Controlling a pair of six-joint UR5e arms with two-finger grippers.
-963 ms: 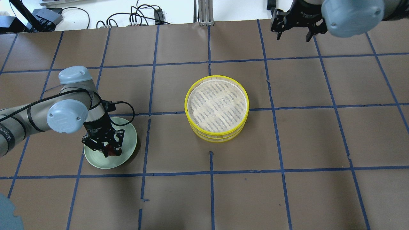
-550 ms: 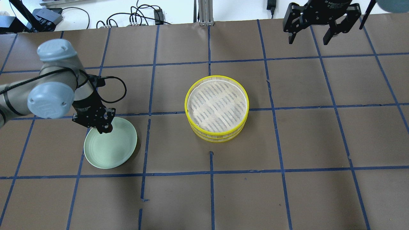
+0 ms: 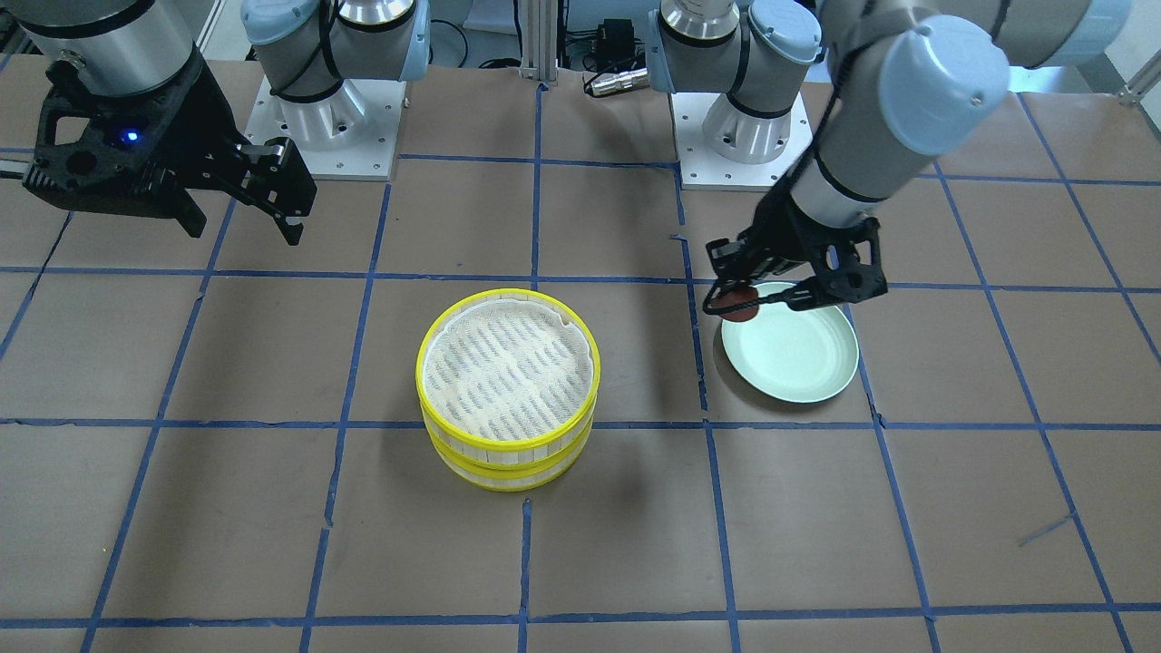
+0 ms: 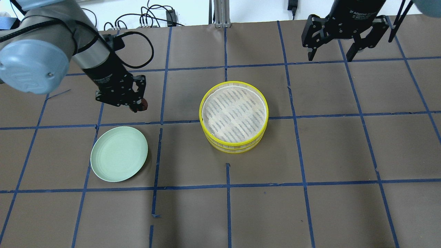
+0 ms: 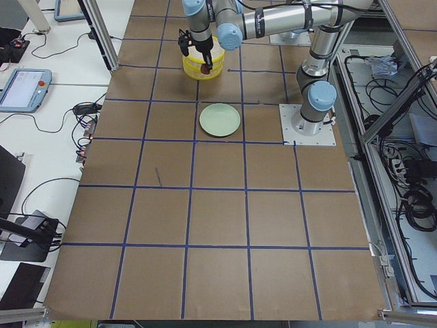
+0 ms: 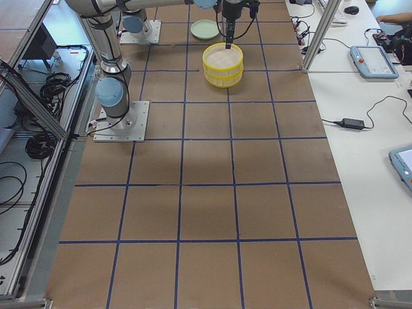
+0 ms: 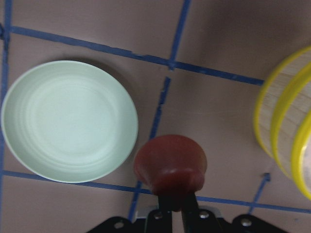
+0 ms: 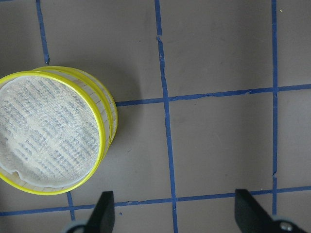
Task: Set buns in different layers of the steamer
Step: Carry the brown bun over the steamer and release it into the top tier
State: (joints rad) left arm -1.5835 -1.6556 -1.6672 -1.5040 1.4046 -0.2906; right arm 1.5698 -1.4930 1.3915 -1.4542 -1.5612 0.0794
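two yellow-rimmed tiers stand stacked on the table (image 4: 310, 155), the upper tier (image 4: 200, 115) squarely on the lower tier (image 4: 237, 148), with the upper one's whitish liner facing up. the left gripper (image 4: 137, 105) has its jaws clamped on the reddish-brown bun (image 4: 143, 104), pinched right at the fingertips and held in the air, clear of the table (in the left wrist view the bun (image 7: 171, 162) bulges past the tips as a smooth rounded lump). seen from that wrist, the pale green plate (image 7: 68, 121) lies below the jaws and off to one side, its edge just beside the bun's outline. the stacked tiers lie below and off to the opposite side, well apart from the bun. the jaws thus hang between plate and tiers, nearer the plate. in the front view the bun (image 3: 739, 306) overlaps the plate's rim on the side toward the tiers; whether it is truly above the rim or above the table beside it, i cannot tell. the right gripper (image 4: 329, 57) hangs high with its jaws spread wide apart. in the right wrist view its two dark fingers (image 8: 104, 211) frame brown table crossed by blue tape, and the stacked tiers lie ahead of the jaws, off to one finger's side, well apart from both tips.
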